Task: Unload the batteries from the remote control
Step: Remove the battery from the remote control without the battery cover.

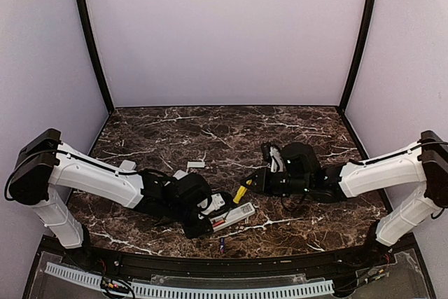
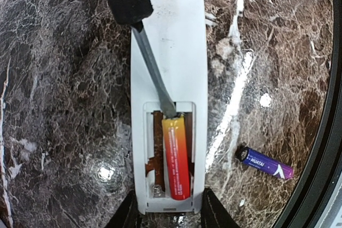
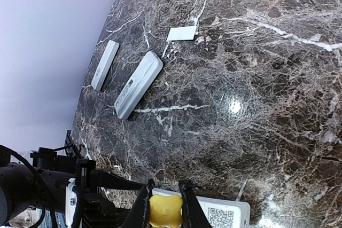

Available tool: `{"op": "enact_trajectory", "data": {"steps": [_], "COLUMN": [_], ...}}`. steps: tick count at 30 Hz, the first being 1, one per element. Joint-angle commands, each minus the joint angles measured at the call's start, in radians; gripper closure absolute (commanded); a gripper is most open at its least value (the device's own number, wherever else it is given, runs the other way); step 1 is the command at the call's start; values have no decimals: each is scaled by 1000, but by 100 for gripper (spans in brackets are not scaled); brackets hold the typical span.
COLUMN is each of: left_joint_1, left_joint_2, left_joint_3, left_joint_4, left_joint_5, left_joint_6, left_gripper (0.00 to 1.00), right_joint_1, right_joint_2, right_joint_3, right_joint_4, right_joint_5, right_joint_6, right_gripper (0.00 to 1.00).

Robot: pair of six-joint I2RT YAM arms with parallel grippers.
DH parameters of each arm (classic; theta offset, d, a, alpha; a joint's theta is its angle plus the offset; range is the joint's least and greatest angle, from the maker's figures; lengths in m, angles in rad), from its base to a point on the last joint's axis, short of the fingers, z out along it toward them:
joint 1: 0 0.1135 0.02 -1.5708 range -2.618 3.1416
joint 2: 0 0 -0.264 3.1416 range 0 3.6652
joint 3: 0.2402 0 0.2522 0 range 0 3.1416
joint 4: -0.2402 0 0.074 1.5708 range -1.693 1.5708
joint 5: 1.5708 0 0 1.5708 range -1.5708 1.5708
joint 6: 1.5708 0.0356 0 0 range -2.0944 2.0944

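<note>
Battery [image 2: 176,158], orange-red, in bay of remote [image 2: 171,52], just beyond left hand [image 2: 170,214].

The white remote control [image 2: 168,78] lies back-up near the middle of the bench's [image 1: 175,131] front edge, its battery bay uncovered. One orange-red battery [image 2: 176,158] sits lengthwise in the bay. A purple-blue battery [image 2: 264,164] lies flat just beside the remote, nearer the front edge.

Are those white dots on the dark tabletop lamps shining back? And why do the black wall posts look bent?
Left wrist: likely lamp glare on the glossy table beside the remote; orange battery and screwdriver sharp. Right wrist: one similar spot mid-table. Top external: wide lens bows the posts.
</note>
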State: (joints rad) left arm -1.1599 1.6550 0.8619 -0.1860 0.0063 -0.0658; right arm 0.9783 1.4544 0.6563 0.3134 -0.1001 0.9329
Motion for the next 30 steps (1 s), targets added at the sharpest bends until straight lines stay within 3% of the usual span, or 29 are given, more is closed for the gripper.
{"op": "enact_trajectory", "data": {"steps": [1,15,23,27,29,30], "left_joint_1": [3,3,3,3,3,3], "left_joint_2": [14,29,24,0,-22,-41], "left_joint_3": [39,53,53,46,39,36], "left_joint_4": [2,-1,0,7,11,14], "left_joint_5": [-49,-52,-52,-56,-59,-60], "left_joint_6": [29,40,34,23,12,10], "left_gripper": [77,77,77,71,65,58], "right_joint_1": [11,-20,-20,-20,-20,-20], "right_joint_2": [-28,-13,-27,-55,-80,-95], "right_joint_3": [17,-36,-44,-45,-39,-34], "right_joint_4": [98,236,205,160,108,70], "right_joint_5": [-187,-253,-228,-193,-165,-145], "right_joint_6": [87,158,153,136,116,104], "right_gripper": [100,100,100,100,100,100]}}
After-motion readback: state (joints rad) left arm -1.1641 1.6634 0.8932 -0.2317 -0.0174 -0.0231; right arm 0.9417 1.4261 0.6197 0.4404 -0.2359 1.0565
